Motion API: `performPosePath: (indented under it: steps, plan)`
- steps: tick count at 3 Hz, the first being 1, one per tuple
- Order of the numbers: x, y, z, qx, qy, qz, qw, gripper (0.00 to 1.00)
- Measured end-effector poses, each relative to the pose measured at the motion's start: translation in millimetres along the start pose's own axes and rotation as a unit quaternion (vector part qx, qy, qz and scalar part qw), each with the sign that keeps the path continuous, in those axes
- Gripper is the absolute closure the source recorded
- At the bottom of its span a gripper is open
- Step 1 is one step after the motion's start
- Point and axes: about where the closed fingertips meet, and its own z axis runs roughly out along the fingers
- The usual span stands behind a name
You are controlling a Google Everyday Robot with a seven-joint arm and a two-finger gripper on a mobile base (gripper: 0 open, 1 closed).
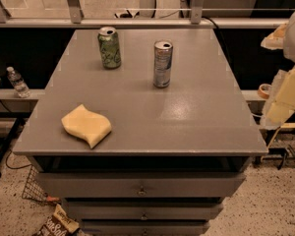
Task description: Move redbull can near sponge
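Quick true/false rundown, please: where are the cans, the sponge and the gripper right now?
1. The redbull can stands upright on the table. True.
2. The sponge touches the redbull can. False: it lies apart, near the table's front left corner.
3. The green can lies on its side. False: it stands upright, behind and left of the redbull can.
4. The gripper is beyond the table's right edge, away from both cans. True.
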Motion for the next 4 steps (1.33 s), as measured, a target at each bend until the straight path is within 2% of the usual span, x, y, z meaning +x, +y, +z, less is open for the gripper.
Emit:
performPosePath:
  steps: [1,2,3,4]
  plan:
    - [-0.1,-0.2,0.0,0.0,0.0,0.0,1.0,0.0]
    - [-6.3,-21.6,8.9,0.007,-0.039,0.042,0.9983,0.0]
    - [-19.7,-55.3,26.0,0.012,-0.108,0.093,0.9897,0.0]
    - [-51.2,-86.4,52.3,0.014,-0.17,0.137,0.9758,0.0]
